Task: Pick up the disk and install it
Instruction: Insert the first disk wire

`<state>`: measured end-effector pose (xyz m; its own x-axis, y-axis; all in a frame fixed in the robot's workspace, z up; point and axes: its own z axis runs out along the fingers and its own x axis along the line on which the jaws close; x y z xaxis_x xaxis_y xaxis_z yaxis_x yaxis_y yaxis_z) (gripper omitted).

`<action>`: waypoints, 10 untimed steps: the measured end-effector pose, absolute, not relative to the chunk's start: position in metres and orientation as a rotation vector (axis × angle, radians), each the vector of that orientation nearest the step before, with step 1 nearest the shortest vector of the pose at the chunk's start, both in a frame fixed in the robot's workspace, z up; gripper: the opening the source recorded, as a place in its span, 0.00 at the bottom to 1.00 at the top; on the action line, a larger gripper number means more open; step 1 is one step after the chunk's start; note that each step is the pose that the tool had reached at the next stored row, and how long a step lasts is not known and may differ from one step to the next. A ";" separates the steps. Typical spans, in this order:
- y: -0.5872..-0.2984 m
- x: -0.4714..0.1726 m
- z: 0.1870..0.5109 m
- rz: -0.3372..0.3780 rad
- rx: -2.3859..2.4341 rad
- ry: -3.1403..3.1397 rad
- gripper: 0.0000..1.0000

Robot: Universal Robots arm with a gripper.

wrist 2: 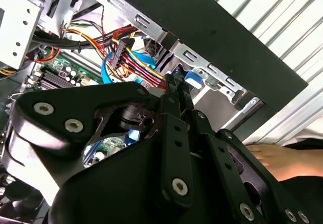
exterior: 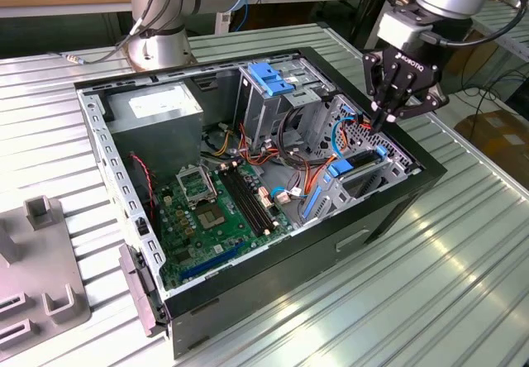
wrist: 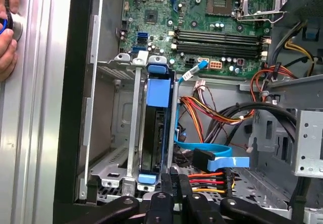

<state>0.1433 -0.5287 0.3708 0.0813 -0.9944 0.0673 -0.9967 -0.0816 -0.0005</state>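
Note:
The disk (wrist: 158, 98), dark-bodied in its bright blue frame, stands on edge in a slot of the metal drive bay (wrist: 118, 133) inside the open computer case (exterior: 397, 206). Its blue frame end (wrist 2: 193, 79) lies just beyond the fingertips in the second wrist view. In the exterior view my gripper (exterior: 382, 123) hangs over the bay at the case's corner on the exterior view's right. The black fingers (wrist: 174, 181) are nearly closed, most likely on something thin between them, their tips at or just above the disk's near end; whether they touch it I cannot tell.
Red, yellow and blue cables (wrist: 212, 115) run beside the bay. The motherboard (exterior: 215, 210), a grey power supply box (exterior: 157, 111) and a cage with a blue handle (exterior: 273, 78) fill the case. A person's hand (wrist: 7, 32) rests on the table outside the case wall. A second arm's base (exterior: 161, 45) stands behind.

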 end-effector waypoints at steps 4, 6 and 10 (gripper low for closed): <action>-0.529 0.141 0.371 0.077 2.272 -2.102 0.17; -0.529 0.141 0.371 0.077 2.271 -2.102 0.17; -0.529 0.141 0.371 0.077 2.271 -2.102 0.17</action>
<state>0.1407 -0.5287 0.3709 0.0769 -0.9947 0.0676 -0.9970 -0.0771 -0.0005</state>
